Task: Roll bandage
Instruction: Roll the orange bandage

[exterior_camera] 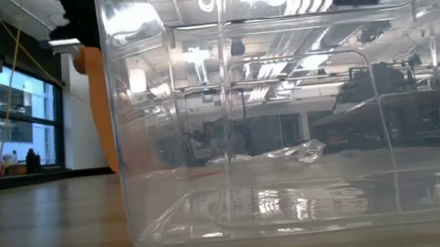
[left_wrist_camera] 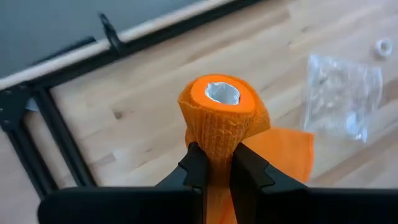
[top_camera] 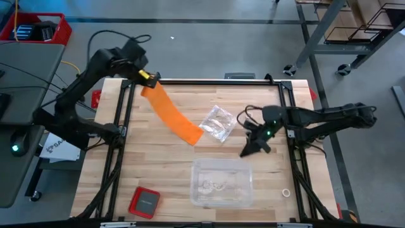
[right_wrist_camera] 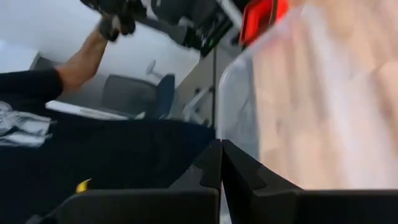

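the left gripper [top_camera: 147, 77] is clenched on the rolled end of the orange bandage [top_camera: 172, 114] above the table's far left; the loose strip trails down to the wood beside a crinkled plastic bag [top_camera: 218, 123]. further right, the right gripper [top_camera: 248, 150] hangs with fingers pressed together, holding nothing, near a clear container [top_camera: 221, 182].

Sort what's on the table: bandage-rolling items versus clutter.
For the job:
- bandage, orange, one end rolled and pinched in the left gripper

Just lying about:
- crinkled plastic bag
- clear plastic container
- red case
- small white ring
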Available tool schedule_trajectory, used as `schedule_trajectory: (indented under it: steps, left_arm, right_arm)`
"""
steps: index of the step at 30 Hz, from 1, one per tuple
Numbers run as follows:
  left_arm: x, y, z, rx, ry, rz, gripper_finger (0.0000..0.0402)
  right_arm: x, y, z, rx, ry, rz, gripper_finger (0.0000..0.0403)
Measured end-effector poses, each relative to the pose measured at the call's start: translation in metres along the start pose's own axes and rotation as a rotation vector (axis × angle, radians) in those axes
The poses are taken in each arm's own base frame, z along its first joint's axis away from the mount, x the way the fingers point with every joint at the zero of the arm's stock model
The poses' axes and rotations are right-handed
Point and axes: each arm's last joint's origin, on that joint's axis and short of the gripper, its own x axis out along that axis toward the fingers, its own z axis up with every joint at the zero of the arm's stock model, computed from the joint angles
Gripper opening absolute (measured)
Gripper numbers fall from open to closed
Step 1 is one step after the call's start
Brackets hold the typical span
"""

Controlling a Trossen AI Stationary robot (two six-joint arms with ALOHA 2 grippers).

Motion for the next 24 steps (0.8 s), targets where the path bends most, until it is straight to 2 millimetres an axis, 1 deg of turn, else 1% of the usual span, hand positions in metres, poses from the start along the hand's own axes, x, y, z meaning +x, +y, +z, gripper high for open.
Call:
schedule_trajectory:
  steps: [4, 6, 10, 14, 16, 19, 22, 24]
  left_arm:
    - [-0.021, 0.003, -0.010, -0.013, -0.089, -0.027, 0.0028]
    - [-0.028, 0.005, -0.014, 0.009, -0.122, -0.023, 0.0028]
    - [-0.037, 0.006, -0.018, 0.071, -0.159, -0.020, 0.0028]
    - [-0.042, 0.007, -0.021, 0.141, -0.188, -0.022, 0.0037]
    - [-0.044, 0.008, -0.021, 0.173, -0.199, -0.019, 0.0038]
    - [-0.044, 0.007, -0.020, 0.208, -0.219, -0.015, 0.0029]
    - [-0.045, 0.007, -0.019, 0.217, -0.235, -0.018, 0.0029]
    - [-0.045, 0.007, -0.018, 0.210, -0.236, -0.019, 0.0029]
  right_arm:
    - [0.025, 0.010, -0.024, 0.138, 0.060, -0.034, 0.0000]
    - [0.039, 0.016, -0.038, 0.224, 0.081, -0.055, 0.0000]
    - [0.066, 0.030, -0.066, 0.388, 0.091, -0.039, 0.0000]
    - [0.087, 0.048, -0.092, 0.572, 0.113, -0.038, 0.0000]
    - [0.095, 0.065, -0.104, 0.591, 0.171, -0.029, 0.0000]
    - [0.110, 0.082, -0.119, 0.592, 0.245, -0.108, 0.0000]
    - [0.128, 0.083, -0.129, 0.587, 0.249, -0.235, 0.0000]
    - [0.144, 0.078, -0.132, 0.599, 0.248, -0.296, 0.0000]
